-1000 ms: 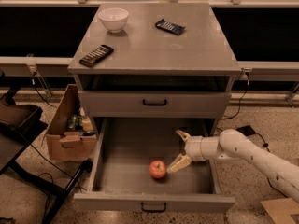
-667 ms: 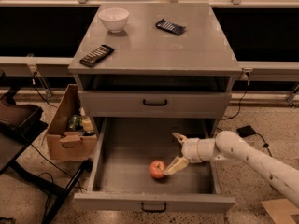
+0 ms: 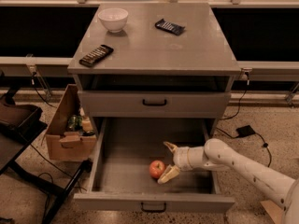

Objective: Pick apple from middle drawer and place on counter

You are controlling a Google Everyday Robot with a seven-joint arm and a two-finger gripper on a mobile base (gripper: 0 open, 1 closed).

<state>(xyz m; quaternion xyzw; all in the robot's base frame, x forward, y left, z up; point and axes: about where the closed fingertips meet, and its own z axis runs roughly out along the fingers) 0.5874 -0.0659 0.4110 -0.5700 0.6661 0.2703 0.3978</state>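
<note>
The apple (image 3: 157, 169), small and red-orange, lies on the floor of the open middle drawer (image 3: 126, 181), toward its front middle. My gripper (image 3: 168, 161) reaches in from the right on a white arm. It is open, its two fingers spread wide. The near finger (image 3: 168, 174) lies right beside the apple's right side; the far finger (image 3: 170, 147) points away behind it. The apple is not between the fingers. The counter (image 3: 154, 45) is the grey top of the cabinet above.
On the counter stand a white bowl (image 3: 113, 19), a dark packet (image 3: 170, 27) and a dark flat bar (image 3: 96, 55). A shut drawer front (image 3: 154, 104) overhangs the open drawer. A cardboard box (image 3: 70, 129) with bottles sits left of the cabinet. Cables lie on the floor.
My gripper has moved down and a little left inside the drawer, closing on the apple's right side. The apple has not moved.
</note>
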